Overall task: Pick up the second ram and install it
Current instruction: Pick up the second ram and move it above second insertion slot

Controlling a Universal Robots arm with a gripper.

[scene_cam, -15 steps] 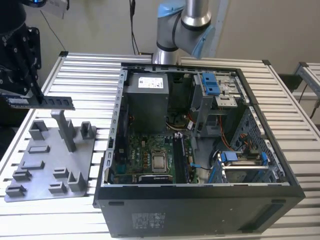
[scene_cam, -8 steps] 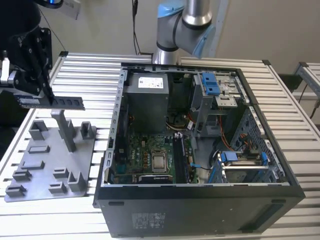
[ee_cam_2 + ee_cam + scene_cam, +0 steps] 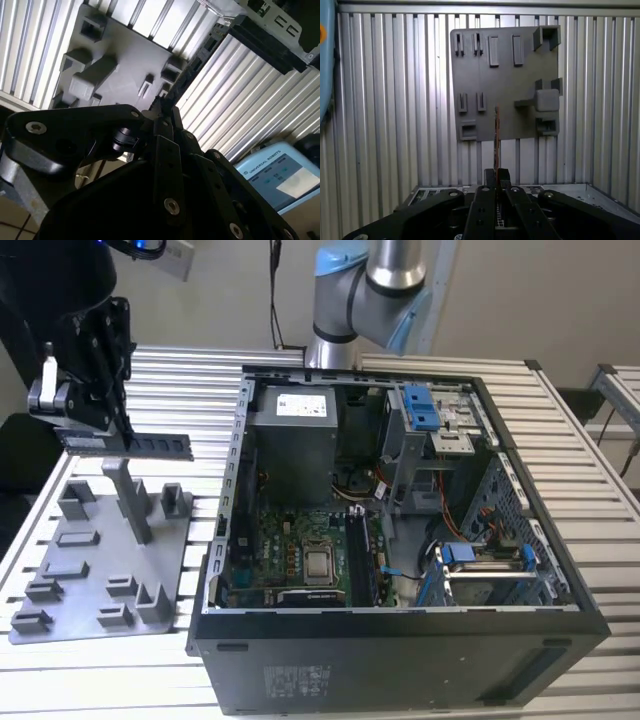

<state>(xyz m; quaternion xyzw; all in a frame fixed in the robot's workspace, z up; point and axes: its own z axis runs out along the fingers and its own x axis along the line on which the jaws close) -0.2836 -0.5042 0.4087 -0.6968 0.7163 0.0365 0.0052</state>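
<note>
Gripper (image 3: 85, 435) fingers pinch tight on second ram (image 3: 155, 447); stick flat, up in air over gray holder plate (image 3: 92, 585), at 9 o'clock from open computer case (image 3: 400, 660) in exterior view

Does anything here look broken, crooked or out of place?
Nothing stands out. The claw holds the second ram level above the gray holder plate, and the computer case lies open on the slatted table.
</note>
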